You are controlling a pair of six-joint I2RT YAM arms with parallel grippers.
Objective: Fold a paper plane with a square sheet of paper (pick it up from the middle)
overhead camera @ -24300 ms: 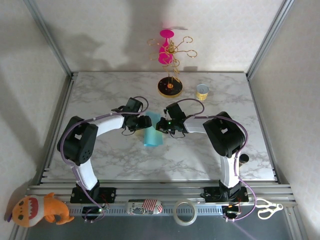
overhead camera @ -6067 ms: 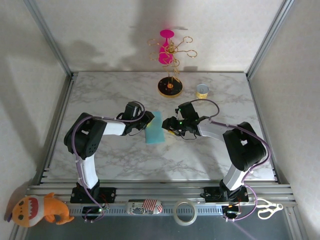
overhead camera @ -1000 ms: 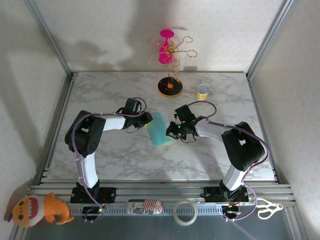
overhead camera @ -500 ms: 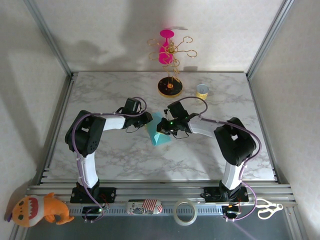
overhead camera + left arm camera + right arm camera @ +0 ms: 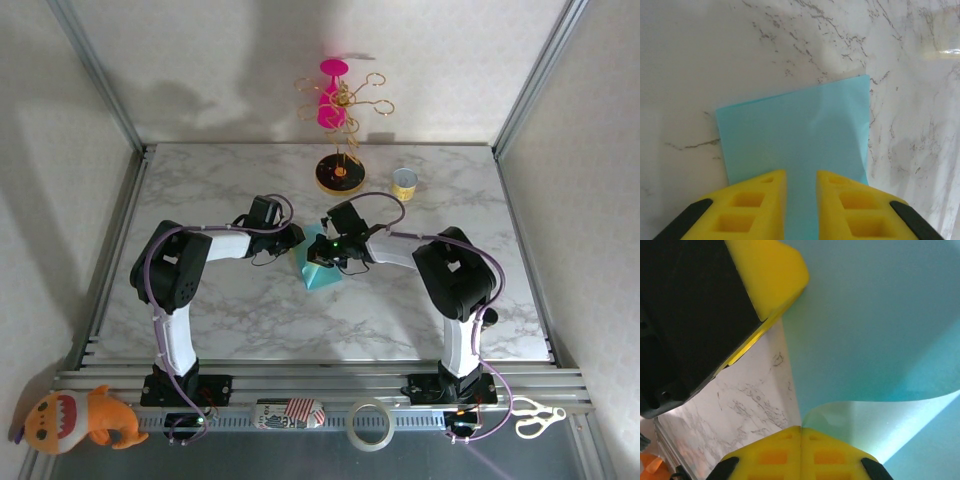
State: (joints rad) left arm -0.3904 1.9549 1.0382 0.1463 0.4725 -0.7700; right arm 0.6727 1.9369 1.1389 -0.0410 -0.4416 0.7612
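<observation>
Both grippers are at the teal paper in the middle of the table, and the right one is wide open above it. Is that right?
Not quite. The right gripper is not wide open. The right wrist view shows its fingers closed together, pinching a curled-up edge of the paper. The rest holds: the left gripper is at the teal paper too.

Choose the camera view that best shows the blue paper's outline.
Left wrist: the square sheet of paper shows both far corners and three edges clearly. Top external shows it small and partly covered. Right wrist crops it close, with one edge curled up.
</observation>
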